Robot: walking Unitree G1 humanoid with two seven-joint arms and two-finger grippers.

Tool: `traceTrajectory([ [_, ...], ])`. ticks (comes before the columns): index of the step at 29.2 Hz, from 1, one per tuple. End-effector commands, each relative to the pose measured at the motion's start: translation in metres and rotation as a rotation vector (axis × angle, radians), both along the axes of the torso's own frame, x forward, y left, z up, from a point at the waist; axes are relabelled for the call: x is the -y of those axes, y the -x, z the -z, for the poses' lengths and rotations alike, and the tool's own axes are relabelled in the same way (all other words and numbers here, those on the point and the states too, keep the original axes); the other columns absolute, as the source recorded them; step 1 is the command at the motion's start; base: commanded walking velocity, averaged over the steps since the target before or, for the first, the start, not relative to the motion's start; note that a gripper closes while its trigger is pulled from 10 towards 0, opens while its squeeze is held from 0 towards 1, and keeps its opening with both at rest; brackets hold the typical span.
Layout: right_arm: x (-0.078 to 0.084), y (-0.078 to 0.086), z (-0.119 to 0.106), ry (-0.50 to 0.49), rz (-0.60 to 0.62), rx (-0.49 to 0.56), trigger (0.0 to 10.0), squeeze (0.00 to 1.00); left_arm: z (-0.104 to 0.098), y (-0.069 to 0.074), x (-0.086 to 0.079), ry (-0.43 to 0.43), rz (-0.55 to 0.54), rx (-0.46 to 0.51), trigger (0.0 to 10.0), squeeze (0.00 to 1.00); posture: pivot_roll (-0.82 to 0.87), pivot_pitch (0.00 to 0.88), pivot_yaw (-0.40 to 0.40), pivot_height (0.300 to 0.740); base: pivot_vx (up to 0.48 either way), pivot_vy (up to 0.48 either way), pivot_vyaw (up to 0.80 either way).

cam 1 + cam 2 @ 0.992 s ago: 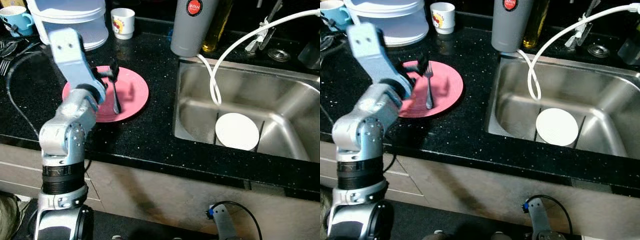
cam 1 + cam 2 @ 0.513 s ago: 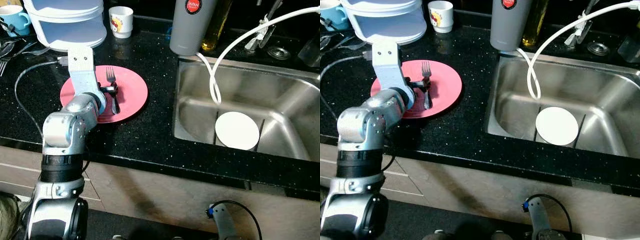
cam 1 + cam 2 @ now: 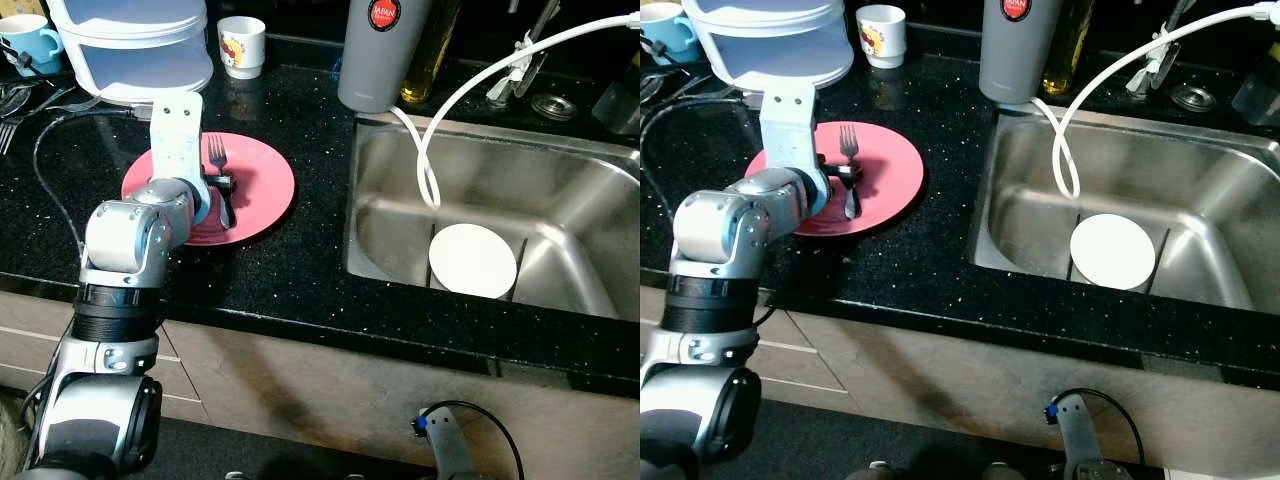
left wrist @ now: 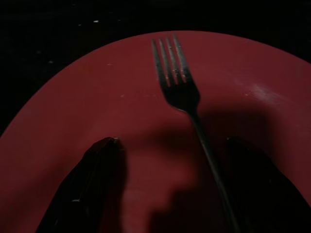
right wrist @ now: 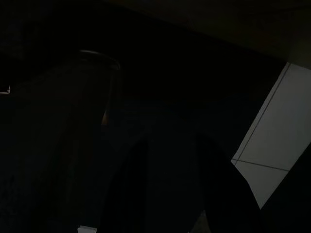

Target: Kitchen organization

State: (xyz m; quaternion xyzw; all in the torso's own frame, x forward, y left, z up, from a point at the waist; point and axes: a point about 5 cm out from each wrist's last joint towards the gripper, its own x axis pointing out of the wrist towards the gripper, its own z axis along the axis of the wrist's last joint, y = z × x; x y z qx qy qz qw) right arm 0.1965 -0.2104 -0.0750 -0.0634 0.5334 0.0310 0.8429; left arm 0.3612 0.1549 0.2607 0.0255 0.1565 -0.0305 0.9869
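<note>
A black speckled counter [image 3: 290, 270] runs across the view. At far left stand a blue mug [image 3: 30, 40] and stacked white containers [image 3: 135, 45], with a white cup [image 3: 243, 45] beside them. The left gripper [image 4: 180, 160] hangs low over the pink plate [image 3: 262, 180], jaws spread wide, the fork [image 4: 187, 102] lying on the plate between the fingers [image 4: 92, 184], ungripped. A grey bottle [image 3: 380, 50] stands at the sink's [image 3: 580, 190] back edge. A white hose [image 3: 470, 85] loops into the steel basin, where a white plate [image 3: 472, 261] rests. The right arm hangs idle; its wrist view is too dark to tell the jaw state.
</note>
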Motion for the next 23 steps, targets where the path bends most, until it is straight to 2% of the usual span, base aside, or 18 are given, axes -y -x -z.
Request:
traceTrajectory([
  [1, 0.001, 0.008, 0.004, 0.003, 0.01, -0.028, 10.0, 0.0, 0.02, 0.0, 0.006, -0.012, 0.034, -0.109, 10.0, 0.0, 0.07, 0.163, -0.034, 0.74, 0.0, 0.0, 0.0],
  [9, -0.001, 0.009, 0.005, -0.028, 0.022, -0.012, 10.0, 0.0, 0.023, 0.0, 0.013, -0.011, 0.077, -0.121, 10.0, 0.0, 0.06, 0.156, -0.032, 0.74, 0.0, 0.0, 0.0],
  [10, -0.003, 0.009, 0.005, -0.052, 0.02, -0.006, 10.0, 0.0, 0.02, 0.0, 0.016, -0.005, 0.092, -0.107, 10.0, 0.0, 0.07, 0.157, -0.032, 0.74, 0.0, 0.0, 0.79],
  [23, -0.003, 0.009, 0.005, -0.056, 0.006, -0.02, 10.0, 0.0, 0.013, 0.003, 0.031, 0.02, 0.166, -0.079, 10.0, 0.0, 0.07, 0.163, -0.031, 0.74, 0.0, 0.0, 0.8],
])
